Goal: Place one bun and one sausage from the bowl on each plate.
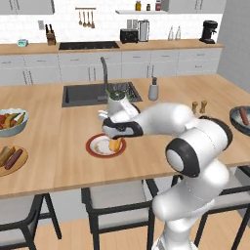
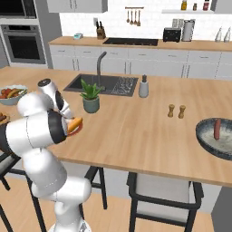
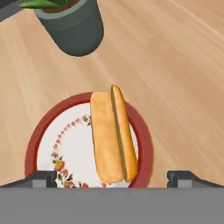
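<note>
Hand view: jaws wide over the golden split bun (image 3: 111, 138) on my red-rimmed white plate (image 3: 37, 142); next I fetch the red-brown sausage (image 2: 217, 128) from the dark speckled bowl (image 2: 204, 138).

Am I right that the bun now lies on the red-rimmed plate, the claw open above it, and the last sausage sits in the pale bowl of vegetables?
Not quite. The bun does lie on the red-rimmed plate with the claw open above it, but the sausage sits in the dark speckled bowl, as the right base view shows.
</note>
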### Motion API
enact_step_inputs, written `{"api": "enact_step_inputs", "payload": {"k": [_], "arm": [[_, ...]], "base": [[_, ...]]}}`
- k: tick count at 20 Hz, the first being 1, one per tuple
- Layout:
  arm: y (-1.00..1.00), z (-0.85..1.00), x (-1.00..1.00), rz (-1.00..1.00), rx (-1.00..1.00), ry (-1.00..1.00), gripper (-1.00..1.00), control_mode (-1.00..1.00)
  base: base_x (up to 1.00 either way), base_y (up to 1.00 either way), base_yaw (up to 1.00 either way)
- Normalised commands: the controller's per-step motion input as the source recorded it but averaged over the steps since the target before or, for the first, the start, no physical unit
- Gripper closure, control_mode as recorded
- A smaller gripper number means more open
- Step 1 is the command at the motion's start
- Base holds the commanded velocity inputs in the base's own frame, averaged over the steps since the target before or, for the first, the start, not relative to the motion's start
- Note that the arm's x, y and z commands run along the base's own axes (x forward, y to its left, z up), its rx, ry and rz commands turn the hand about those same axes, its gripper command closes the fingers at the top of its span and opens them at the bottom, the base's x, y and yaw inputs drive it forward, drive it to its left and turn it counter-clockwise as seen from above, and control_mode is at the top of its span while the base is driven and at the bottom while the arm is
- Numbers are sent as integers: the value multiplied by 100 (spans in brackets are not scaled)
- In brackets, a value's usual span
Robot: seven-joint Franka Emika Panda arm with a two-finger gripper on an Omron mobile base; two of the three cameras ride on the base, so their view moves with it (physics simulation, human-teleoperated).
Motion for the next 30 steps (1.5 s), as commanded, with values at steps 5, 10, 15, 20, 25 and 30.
{"api": "enact_step_inputs", "payload": {"k": [5, 10, 15, 20, 25, 30], "arm": [[-64, 100, -98, -6, 11, 24, -100, -100], [-17, 21, -98, 0, -2, 6, -100, -100], [-3, 0, -20, 0, -1, 0, -100, 100], [0, 0, 0, 0, 0, 0, -100, 100], [0, 0, 0, 0, 0, 0, -100, 100], [0, 0, 0, 0, 0, 0, -100, 100]], "base": [[0, 0, 0], [0, 0, 0], [-80, -61, 1], [-88, -100, 0], [-21, -100, 0], [39, -100, 3]]}}
